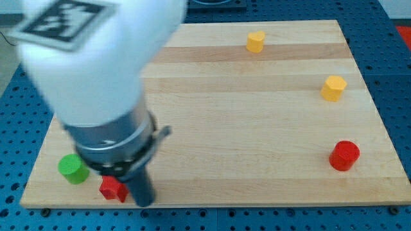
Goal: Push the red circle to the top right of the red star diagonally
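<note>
While the red circle (pixel 344 155) sits far off at the view's right edge of the board (pixel 257 128), the red star (pixel 113 188) lies near the bottom left corner, so I judge the task barely begun: the circle is well apart from the star and roughly level with or only slightly above it, not close on its upper-right diagonal. What is left is nearly everything, a long push of the circle leftward across the board to a spot just up and right of the star. My tip (pixel 145 203) is down at the board's bottom edge, just beside the star on its right, possibly touching it; it is a bare rod and holds nothing. A green block (pixel 73 169) stands near the star's upper left, and two yellow blocks (pixel 255 42) (pixel 333 88) lie toward the top right. The blurred arm covers much of the left board, so anything beneath it is hidden, and the star's shape is partly masked by the rod.
</note>
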